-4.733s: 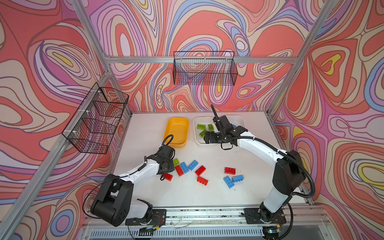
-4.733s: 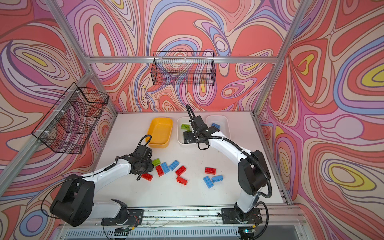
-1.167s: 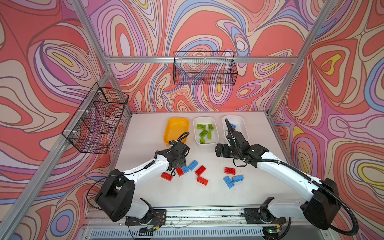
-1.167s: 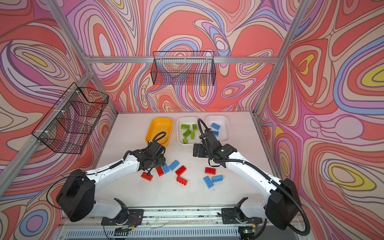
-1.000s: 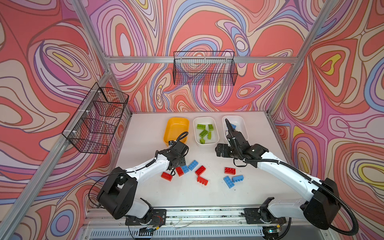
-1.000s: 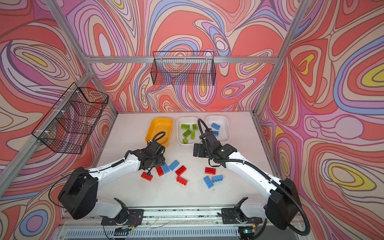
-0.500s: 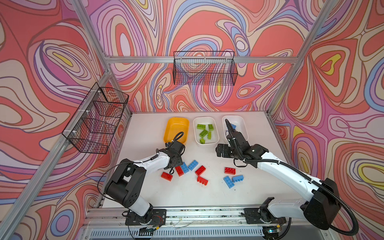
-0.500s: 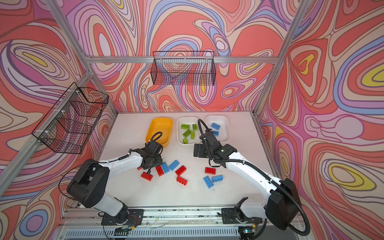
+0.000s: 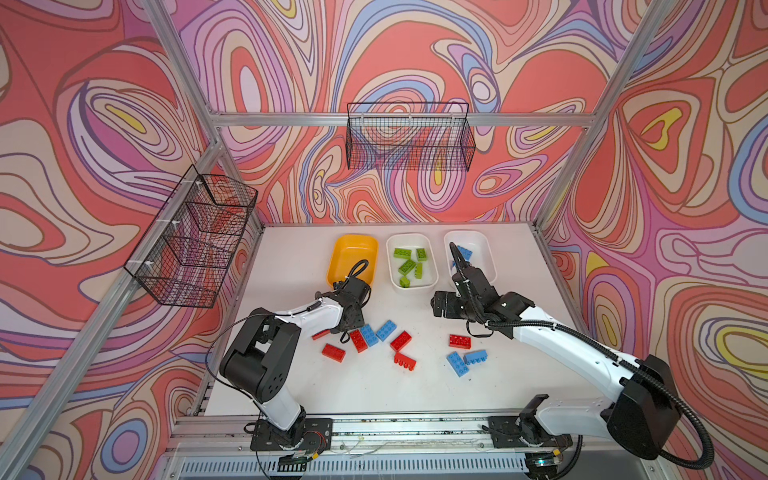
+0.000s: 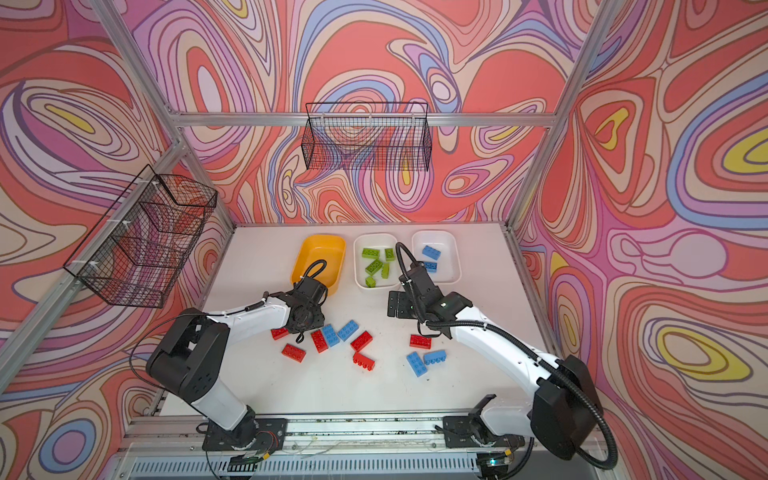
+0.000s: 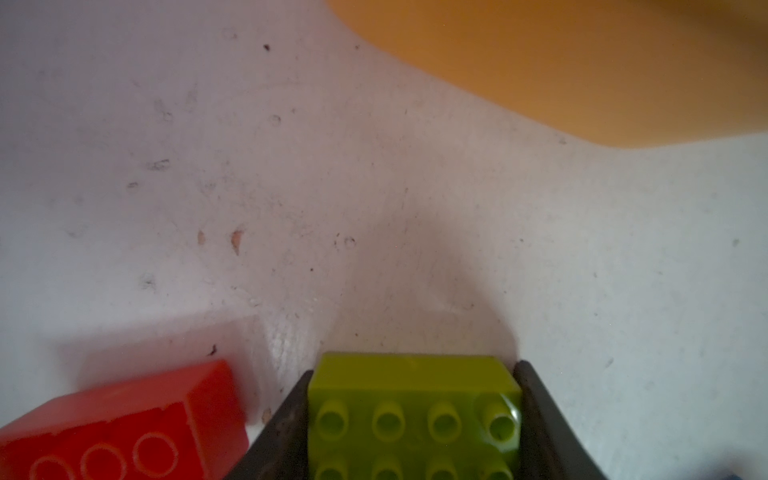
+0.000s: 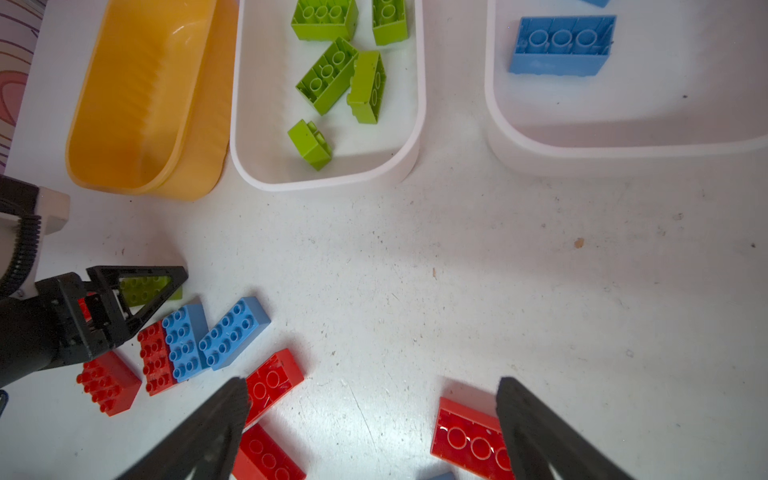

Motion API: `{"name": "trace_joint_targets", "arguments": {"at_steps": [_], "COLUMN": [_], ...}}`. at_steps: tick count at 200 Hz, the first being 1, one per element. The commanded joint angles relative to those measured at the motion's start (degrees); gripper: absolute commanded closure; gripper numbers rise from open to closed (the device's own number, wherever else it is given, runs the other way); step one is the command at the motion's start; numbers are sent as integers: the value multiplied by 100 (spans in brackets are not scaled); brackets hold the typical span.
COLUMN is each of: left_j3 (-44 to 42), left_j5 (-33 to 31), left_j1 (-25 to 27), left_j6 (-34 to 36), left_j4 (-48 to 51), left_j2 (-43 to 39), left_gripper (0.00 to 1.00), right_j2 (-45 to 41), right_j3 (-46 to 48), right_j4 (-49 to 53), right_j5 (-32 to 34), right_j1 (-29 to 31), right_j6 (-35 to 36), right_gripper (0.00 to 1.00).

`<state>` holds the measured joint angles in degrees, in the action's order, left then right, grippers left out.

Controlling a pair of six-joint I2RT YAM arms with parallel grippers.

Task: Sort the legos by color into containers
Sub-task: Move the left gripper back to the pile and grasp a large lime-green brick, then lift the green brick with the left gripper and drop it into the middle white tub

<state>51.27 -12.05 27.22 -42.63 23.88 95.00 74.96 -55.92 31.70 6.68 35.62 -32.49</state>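
Green colour: five lime green studded plastic bricks (image 12: 326, 77) lie in the white rounded plastic tub in the middle of the row (image 12: 266, 91). Only one more green seems to be outside.
Blue colour: two light blue studded bricks (image 10: 429, 252) lie in the white tub at the right end of the row (image 10: 449, 257). Four loose blue bricks (image 9: 386, 330) are on the white bench (image 9: 291, 270), two beside the red group and two nearer the front.
Red colour: the yellow-orange plastic tub (image 9: 353, 254) is empty. Six red studded bricks (image 9: 333, 352), as far as I can count, lie on the bench, one half hidden under the left wrist.
Progress: I judge the task less than half done; green is almost finished and red is not begun.
Left grasp: the left pincer (image 11: 413, 368) is narrow, with both dark fingers against the sides of the single lime green brick (image 11: 413, 415). The brick sits low at the bench, and I cannot tell if it is lifted.
Left arm: the forearm stretches from the front-left base toward the centre. The wrist bends down just in front of the yellow-orange tub.
Right grasp: the right pincer (image 12: 372, 382) is spread wide and empty, and it hangs above red bricks.
Right arm: it reaches in diagonally from the front-right base. The wrist is before the two white tubs, well apart from the left arm.
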Motion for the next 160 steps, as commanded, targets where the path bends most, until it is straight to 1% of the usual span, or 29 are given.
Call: {"name": "trace_joint_targets", "arguments": {"at_steps": [1, 28, 62, 83, 117, 147, 160], "left_j3": [63, 314, 1062, 1376, 1327, 1366, 1433], "left_j5": [13, -69, -275, -306, -219, -64, -30], "left_j1": [-9, 35, 247, 275, 275, 279, 281], "left_j6": [70, 103, 263, 391, 479, 444, 478], "left_j4": [543, 877, 1397, 1533, 1369, 1201, 1206], "left_j2": [151, 62, 131, 423, 897, 996, 1049], "left_gripper": [64, 68, 68, 65, 65, 64, 62], "right_j2": [111, 91, -158, -174, -347, -499, -512], "right_j3": [103, 142, 348, 388, 459, 451, 450], "right_j4": [-154, -233, -439, -387, -219, -105, -93], "right_j5": [-37, -50, 42, 62, 197, 285, 280], "right_j1": [15, 16, 16, 15, 15, 9, 7], "right_j6": [42, 67, 1, 14, 32, 19, -1], "right_gripper": [2, 2, 2, 2, 2, 2, 2]}}
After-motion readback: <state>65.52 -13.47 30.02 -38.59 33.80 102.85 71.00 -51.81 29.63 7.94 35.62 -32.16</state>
